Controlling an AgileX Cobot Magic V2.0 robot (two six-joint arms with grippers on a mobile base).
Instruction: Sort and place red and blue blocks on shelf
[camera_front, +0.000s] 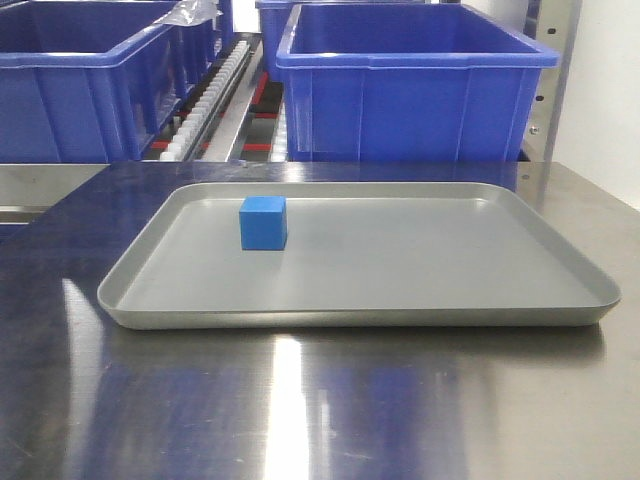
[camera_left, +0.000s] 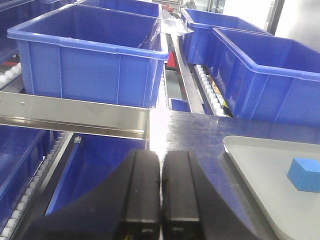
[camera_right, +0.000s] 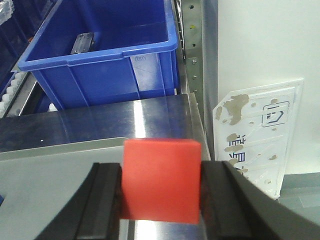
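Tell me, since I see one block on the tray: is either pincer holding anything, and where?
The right pincer grips the red block by its opposite side faces. The left pincer is shut, empty.

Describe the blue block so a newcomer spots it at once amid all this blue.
On the steel tabletop lies a shallow grey tray. The blue block sits alone on its left rear part. Unlike the large open blue bins behind, it is a small solid cube.
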